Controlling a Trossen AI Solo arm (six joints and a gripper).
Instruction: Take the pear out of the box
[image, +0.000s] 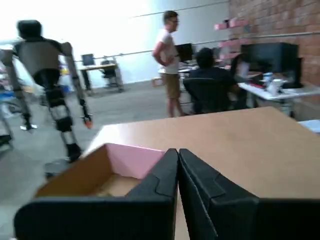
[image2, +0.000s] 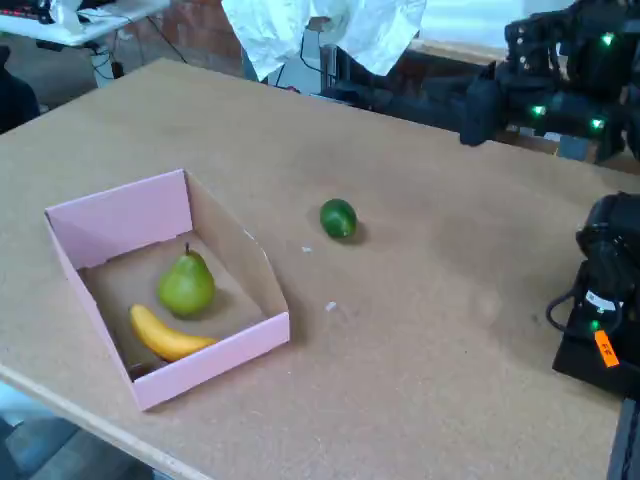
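Basically we see the pear (image2: 185, 284) upright in the box (image2: 120, 215) with the banana (image2: 165, 337) just beside it, so a sloppy descent could clip the banana or a wall and knock the pear over. In the wrist view the tool (image: 178, 152) is shut and empty, aimed level across the desk (image2: 430, 310), box rim just ahead.
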